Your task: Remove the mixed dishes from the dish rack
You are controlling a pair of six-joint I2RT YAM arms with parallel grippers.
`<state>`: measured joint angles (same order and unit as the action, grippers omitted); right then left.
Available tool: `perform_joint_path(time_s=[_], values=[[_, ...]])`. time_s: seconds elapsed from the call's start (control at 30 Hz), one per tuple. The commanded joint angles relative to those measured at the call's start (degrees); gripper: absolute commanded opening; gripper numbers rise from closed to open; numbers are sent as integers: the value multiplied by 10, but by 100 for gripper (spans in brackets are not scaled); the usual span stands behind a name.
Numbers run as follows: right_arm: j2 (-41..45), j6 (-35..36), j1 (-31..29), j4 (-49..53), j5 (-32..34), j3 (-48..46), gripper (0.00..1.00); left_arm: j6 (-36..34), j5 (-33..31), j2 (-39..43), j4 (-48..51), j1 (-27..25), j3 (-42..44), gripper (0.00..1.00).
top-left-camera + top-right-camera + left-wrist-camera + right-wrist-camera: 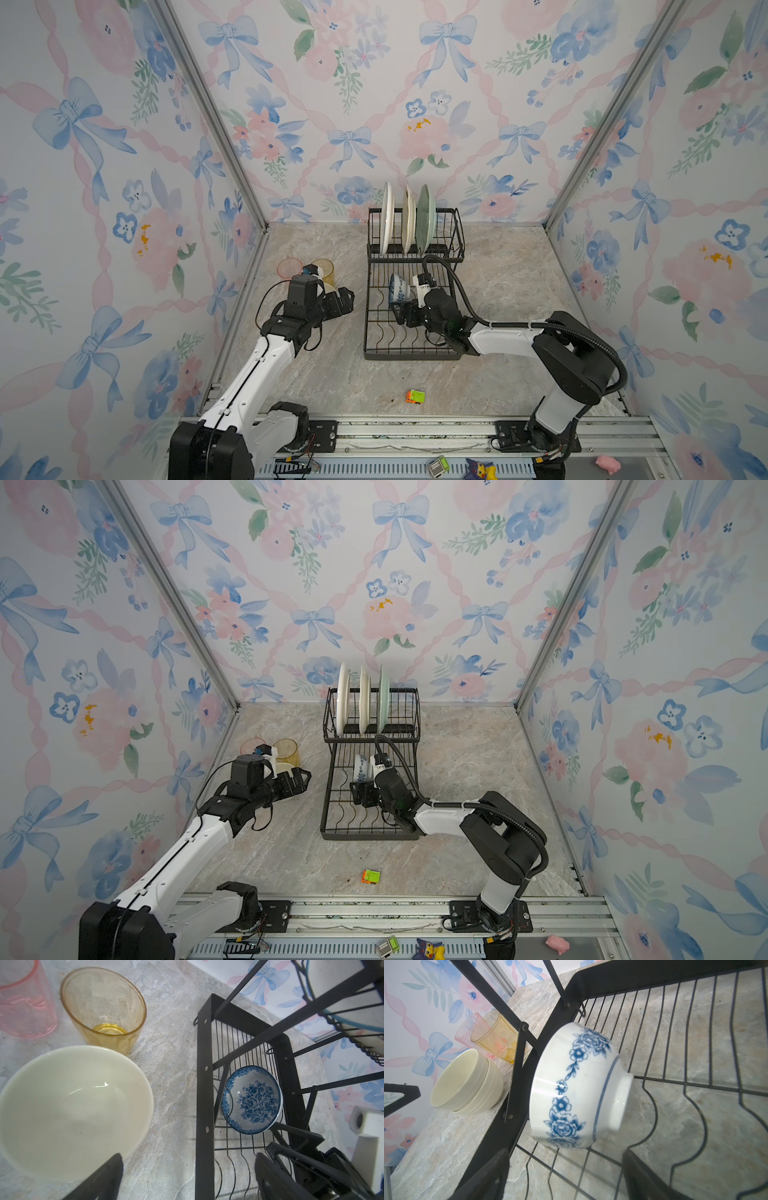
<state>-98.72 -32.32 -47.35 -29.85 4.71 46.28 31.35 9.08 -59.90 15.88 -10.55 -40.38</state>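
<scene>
Right gripper (564,1156) at the glazed blue-floral bowl (577,1088), which stands on edge in the black wire dish rack's (376,332) lower tray.
Its fingers are spread, clear of the bowl; left gripper (189,1157) spread, empty. Three round plates (408,222) upright in the upper basket; two nested ridged cream bowls (70,1109) and two translucent tumblers, pink (22,1001) and amber (104,1007), on the marbled table (498,291).

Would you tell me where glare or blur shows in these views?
Left wrist view: a bright glint on the cream glazed bowl, and the black left fingers are out of focus. Right wrist view: a glare streak across the white bowl with blue flowers; the black right fingers are blurred. Both top views: evenly lit, though the aluminium corner posts splay outward.
</scene>
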Motion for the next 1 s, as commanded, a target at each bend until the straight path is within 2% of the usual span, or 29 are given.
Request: perform_joint_path(time_s=[0.0, 0.97], values=[[-13, 11, 2, -21, 9, 20, 85, 4, 8, 4, -5, -4, 5, 98], [-42, 15, 10, -2, -5, 53, 79, 9, 9, -1, -6, -11, 3, 98]])
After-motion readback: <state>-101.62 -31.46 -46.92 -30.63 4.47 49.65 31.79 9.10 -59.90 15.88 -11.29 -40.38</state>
